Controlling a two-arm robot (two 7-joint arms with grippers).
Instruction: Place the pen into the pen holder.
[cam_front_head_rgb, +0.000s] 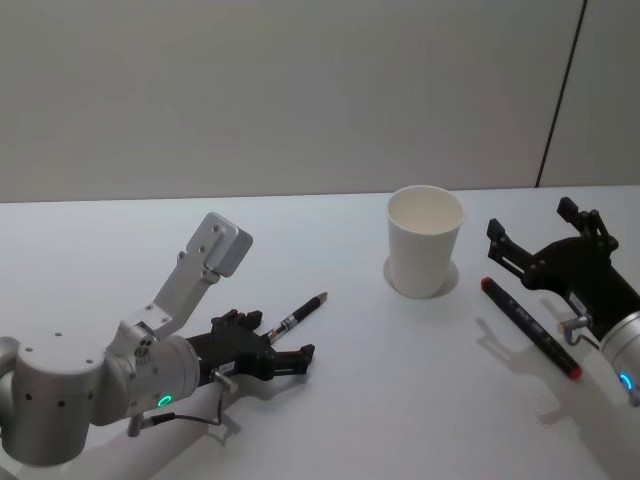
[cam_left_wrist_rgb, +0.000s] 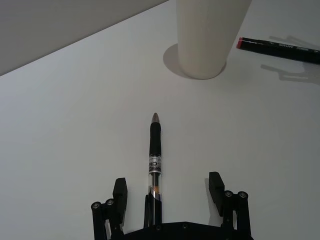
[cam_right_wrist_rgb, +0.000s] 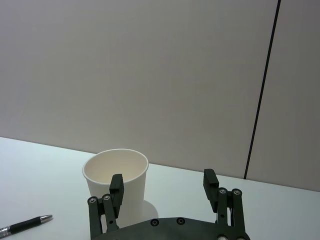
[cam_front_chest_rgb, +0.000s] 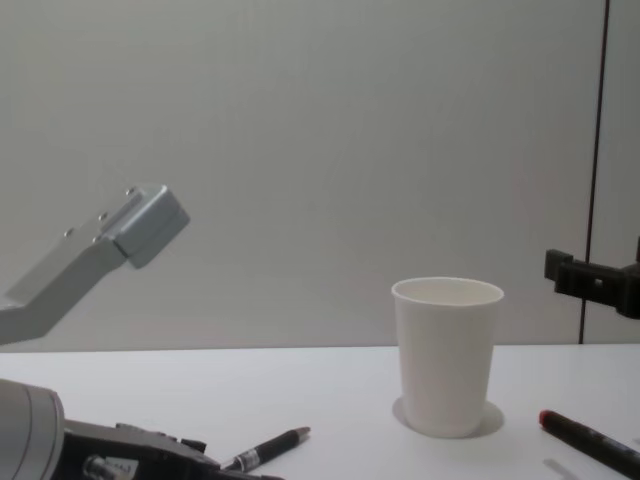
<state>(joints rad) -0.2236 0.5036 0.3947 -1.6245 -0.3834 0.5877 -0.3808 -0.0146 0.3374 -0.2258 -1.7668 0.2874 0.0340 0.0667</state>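
A black pen (cam_front_head_rgb: 302, 312) with a clear barrel lies flat on the white table (cam_front_head_rgb: 330, 410), its tip pointing towards the pen holder. My left gripper (cam_front_head_rgb: 280, 335) is low over the table and open. The pen's (cam_left_wrist_rgb: 155, 152) rear end lies between the left gripper's (cam_left_wrist_rgb: 168, 189) spread fingers without being touched by them. The pen holder (cam_front_head_rgb: 425, 240), a white paper cup, stands upright and empty beyond the pen (cam_front_chest_rgb: 265, 450). My right gripper (cam_front_head_rgb: 530, 220) hangs open in the air to the right of the cup (cam_right_wrist_rgb: 135, 185).
A black marker with red ends (cam_front_head_rgb: 530, 327) lies on the table right of the cup, below the right gripper, also seen as the marker (cam_left_wrist_rgb: 280, 49) in the left wrist view. A plain wall rises behind the table's far edge.
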